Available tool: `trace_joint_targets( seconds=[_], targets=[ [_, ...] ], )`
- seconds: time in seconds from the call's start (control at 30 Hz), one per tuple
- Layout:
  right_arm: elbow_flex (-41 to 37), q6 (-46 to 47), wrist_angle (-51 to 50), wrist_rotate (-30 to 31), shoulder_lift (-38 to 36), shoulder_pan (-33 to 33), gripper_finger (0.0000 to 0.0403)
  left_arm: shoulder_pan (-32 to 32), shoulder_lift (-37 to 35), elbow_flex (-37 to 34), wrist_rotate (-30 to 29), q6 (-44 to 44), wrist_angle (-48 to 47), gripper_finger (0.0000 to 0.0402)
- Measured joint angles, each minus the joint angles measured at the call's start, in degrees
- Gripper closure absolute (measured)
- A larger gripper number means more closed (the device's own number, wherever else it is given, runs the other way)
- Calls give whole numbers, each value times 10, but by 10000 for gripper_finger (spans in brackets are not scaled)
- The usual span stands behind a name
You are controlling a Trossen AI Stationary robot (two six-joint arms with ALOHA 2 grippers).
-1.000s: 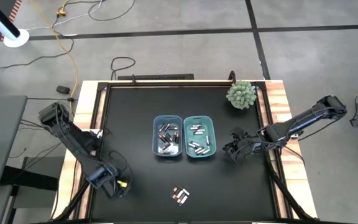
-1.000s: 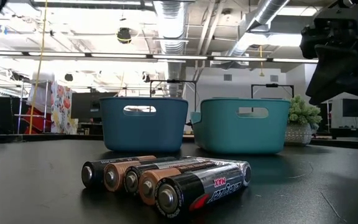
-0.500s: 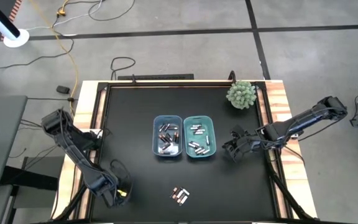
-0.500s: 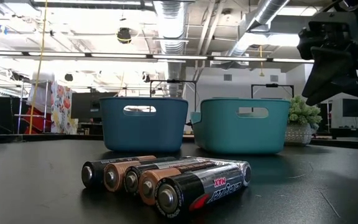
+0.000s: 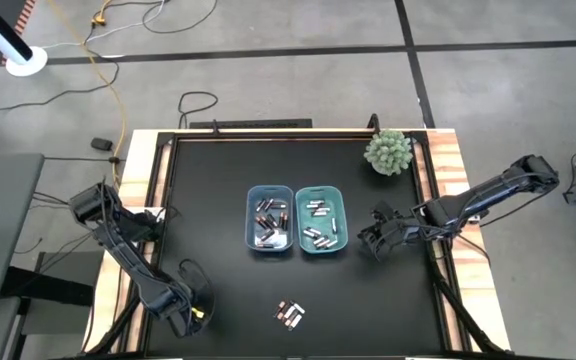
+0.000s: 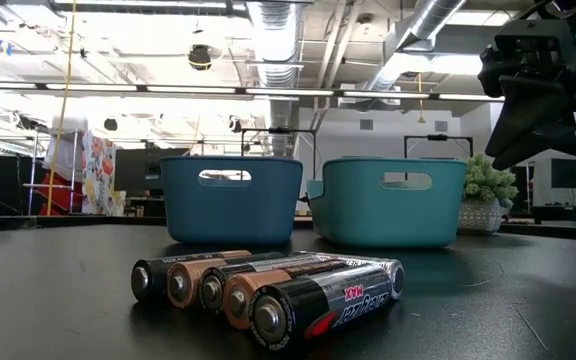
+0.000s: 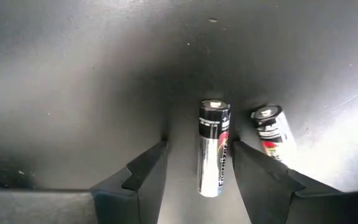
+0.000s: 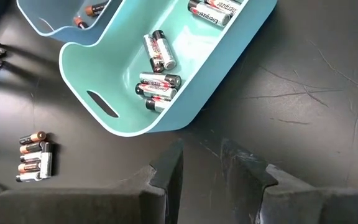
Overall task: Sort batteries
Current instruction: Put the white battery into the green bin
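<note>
At table's 7 o'clock corner, left gripper (image 7: 197,171) hovering, fingers spread around silver battery (image 7: 214,148); second cell (image 7: 271,130) lying beside. Pick step likely underway; next needing descent, clench. Right gripper (image 5: 376,241) waiting spread, 3 o'clock of teal bin (image 5: 321,221).

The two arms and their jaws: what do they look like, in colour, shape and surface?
Both arms are dark, thin and jointed. The left gripper has two matte black fingers with angular, stepped inner edges. The right gripper has fingers of the same shape. In the low view the right gripper is a blocky black silhouette. A yellow patch shows on the left arm near its gripper.
</note>
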Motion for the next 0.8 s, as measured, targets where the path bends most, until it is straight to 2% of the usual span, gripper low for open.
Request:
trace_joint_targets(
  seconds=[0.13, 0.47, 0.8],
  targets=[
    [0, 0, 0, 0, 0, 0, 276, 0, 4, 0, 1, 1, -18, 247],
    [0, 5, 0, 0, 0, 0, 276, 1, 4, 0, -23, 22, -41, 361],
    [0, 12, 0, 2, 0, -12, 276, 37, -23, -4, -56, 41, -94, 354]
  ],
)
